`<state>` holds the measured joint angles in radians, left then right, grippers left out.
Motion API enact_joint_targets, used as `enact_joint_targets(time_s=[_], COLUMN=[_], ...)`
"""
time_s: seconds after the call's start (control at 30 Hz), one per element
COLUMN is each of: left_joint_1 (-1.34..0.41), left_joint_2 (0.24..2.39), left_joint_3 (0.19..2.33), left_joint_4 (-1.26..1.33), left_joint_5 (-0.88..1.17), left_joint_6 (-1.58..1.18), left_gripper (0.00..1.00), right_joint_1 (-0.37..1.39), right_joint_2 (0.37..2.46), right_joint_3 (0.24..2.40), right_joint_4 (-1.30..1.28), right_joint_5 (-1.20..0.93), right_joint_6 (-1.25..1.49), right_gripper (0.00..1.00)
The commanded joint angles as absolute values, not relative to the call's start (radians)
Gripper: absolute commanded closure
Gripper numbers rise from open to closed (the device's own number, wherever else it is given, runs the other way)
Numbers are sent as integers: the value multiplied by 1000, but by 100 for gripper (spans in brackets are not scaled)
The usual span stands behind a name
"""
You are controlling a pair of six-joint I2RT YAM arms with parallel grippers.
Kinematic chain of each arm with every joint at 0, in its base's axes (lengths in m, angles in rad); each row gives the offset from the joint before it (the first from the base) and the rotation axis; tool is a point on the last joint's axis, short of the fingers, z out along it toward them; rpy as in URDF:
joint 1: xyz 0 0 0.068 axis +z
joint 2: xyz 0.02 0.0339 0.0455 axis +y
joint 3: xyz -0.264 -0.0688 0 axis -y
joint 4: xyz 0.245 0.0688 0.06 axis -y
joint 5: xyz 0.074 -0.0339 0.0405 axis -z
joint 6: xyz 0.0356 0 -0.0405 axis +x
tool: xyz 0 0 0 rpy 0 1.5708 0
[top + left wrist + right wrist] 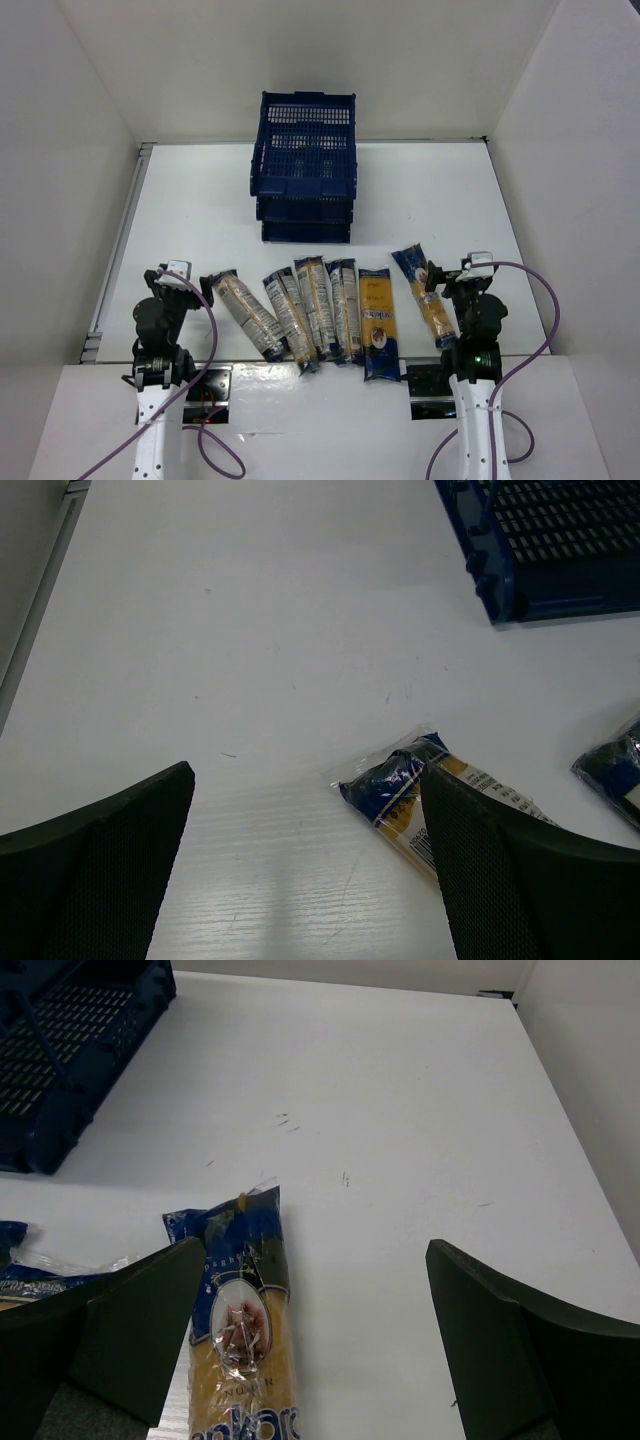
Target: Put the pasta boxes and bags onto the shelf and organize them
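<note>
Pasta packs in a row on the tabletop, in front of the shelf

The shelf (305, 165) stands at the far middle of the tabletop (190, 210). Nearer than the shelf and only a small gap from it, the pasta packs (312, 305) lie side by side, their ends pointing roughly toward and away from it. The leftmost pack (245, 312) lies tilted, left of the shelf's front. The middle packs crowd together straight before the shelf. The flat pack (378, 322) lies just right of them. The rightmost pack (428, 295) lies apart from the others, further right of the shelf.
</note>
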<state>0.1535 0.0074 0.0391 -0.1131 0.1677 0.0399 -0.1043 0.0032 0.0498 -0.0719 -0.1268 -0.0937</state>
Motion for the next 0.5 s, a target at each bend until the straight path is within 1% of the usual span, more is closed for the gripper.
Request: enact_joint_targets(time_s=[0.0, 0.1, 0.2, 0.27, 0.37, 0.4, 0.47], left_joint_1=[150, 150, 150, 150, 150, 150, 150], left_joint_2=[-126, -126, -126, -126, -126, -126, -117], left_joint_3=[6, 6, 18, 57, 100, 138, 182], left_joint_4=[-95, -95, -95, -71, 4, 18, 40], left_joint_5=[161, 161, 231, 219, 157, 144, 144], left_joint_6=[14, 14, 51, 19, -52, -66, -80], left_gripper=[1, 1, 1, 1, 1, 1, 1], right_joint_1=[-98, -98, -98, -98, -98, -98, -98], right_joint_2=[-77, -77, -77, -77, -77, -77, -77], right_joint_3=[2, 2, 11, 47, 107, 124, 182], right_joint_4=[-60, -60, -60, -60, -17, -3, 18], right_joint_5=[-112, -112, -149, -158, -78, -13, 35], right_joint_6=[-81, -81, -113, -104, -63, -26, -14], right_gripper=[0, 0, 0, 0, 0, 0, 0])
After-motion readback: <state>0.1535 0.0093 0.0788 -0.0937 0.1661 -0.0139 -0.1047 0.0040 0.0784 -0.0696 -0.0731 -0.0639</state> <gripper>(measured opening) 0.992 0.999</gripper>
